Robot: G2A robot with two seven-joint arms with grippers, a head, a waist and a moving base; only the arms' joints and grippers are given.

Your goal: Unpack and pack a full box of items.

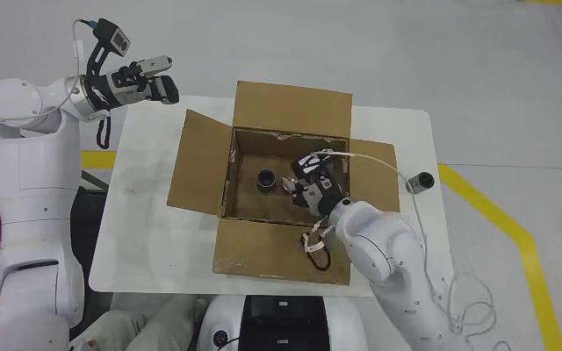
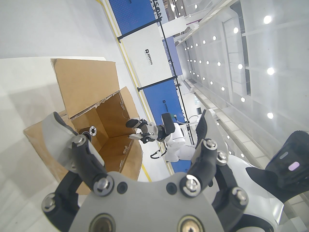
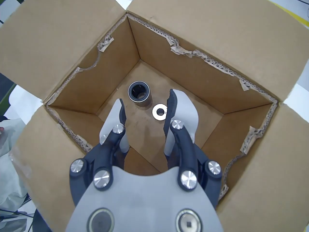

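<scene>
A: Fig. 1, support?
B: White desk [image 1: 149, 237], rounded corners
A: Resting directly on it?
B: Open cardboard box [image 1: 263, 250], flaps spread; small dark cylinder [image 1: 420, 182] beside its right flap, near the desk edge

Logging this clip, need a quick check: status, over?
Left gripper open, empty, raised near the table corner. Right gripper open, inside the box, above cylinder and washer. Flaps folded out, nothing blocking.
</scene>
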